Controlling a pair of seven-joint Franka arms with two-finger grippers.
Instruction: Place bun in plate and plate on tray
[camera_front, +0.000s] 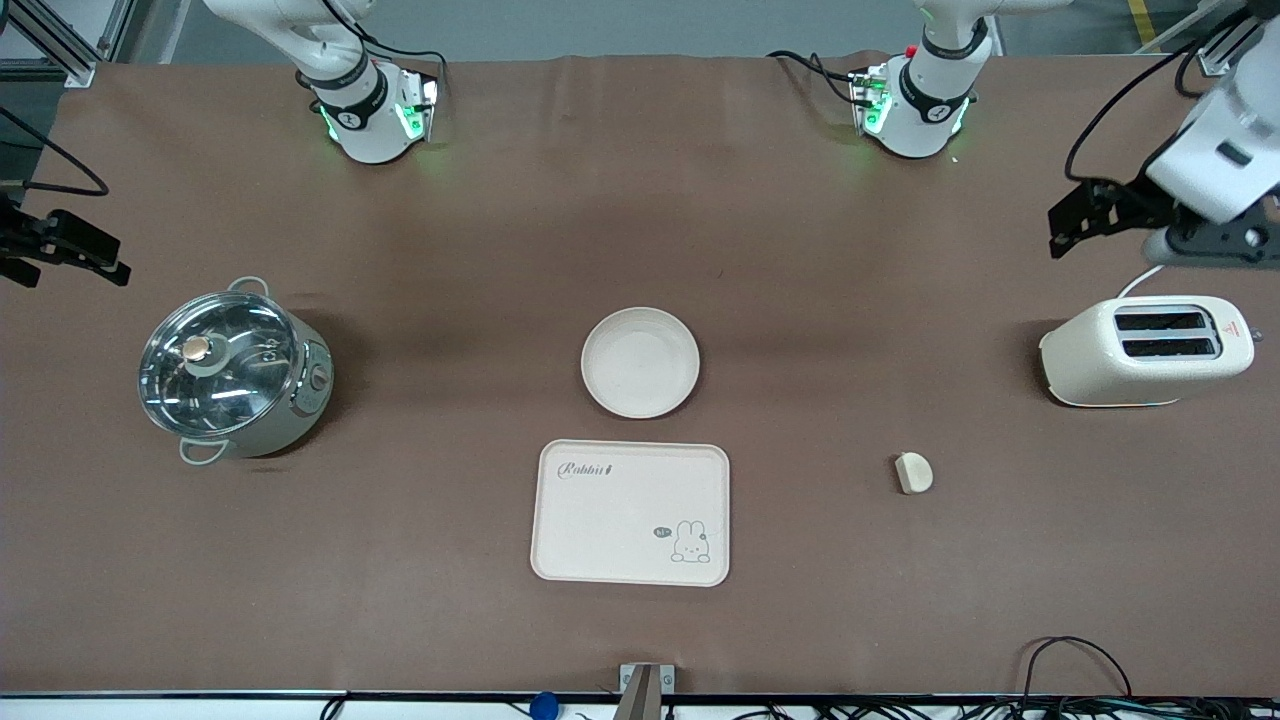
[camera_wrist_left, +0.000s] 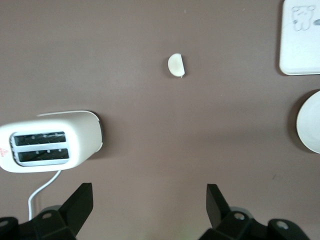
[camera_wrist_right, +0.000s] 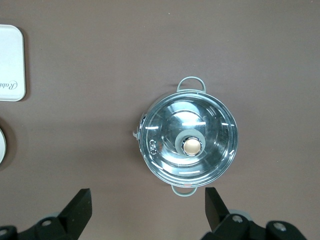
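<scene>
Front view: the plate (camera_front: 640, 362) sits mid-worktop, empty, not on the tray. The tray (camera_front: 631, 512) lies just nearer the camera than the plate, apart from it, rabbit drawing at its corner toward the left arm's end. The bun (camera_front: 913, 473) lies on the bare worktop (camera_front: 450, 250), well off toward the left arm's end, about level with the tray's far edge, flat side facing the tray. White toaster (camera_front: 1146, 351) sits farther from the camera than the bun, near the left arm's end; lidded pot (camera_front: 232, 369) near the right arm's end. The left gripper (camera_front: 1075, 220) hangs in the air above the worktop at the toaster's end, holding nothing. The right gripper (camera_front: 85, 255) hangs at the pot's end, mostly cut off by the frame edge, also holding nothing. The left arm is moving; the right arm waits.

Left wrist view: left gripper (camera_wrist_left: 150, 200) has its jaws spread wide, with nothing between them. Under it are the toaster (camera_wrist_left: 50, 142) with its two slots up, the bun (camera_wrist_left: 175, 65), a corner of the tray (camera_wrist_left: 300, 40) and an edge of the plate (camera_wrist_left: 310, 122).

Right wrist view: right gripper (camera_wrist_right: 148, 202) has its jaws spread wide too, with nothing held. The pot (camera_wrist_right: 188, 140) is below with its glass lid on and knob centred; a tray (camera_wrist_right: 11, 65) corner shows at the edge.
</scene>
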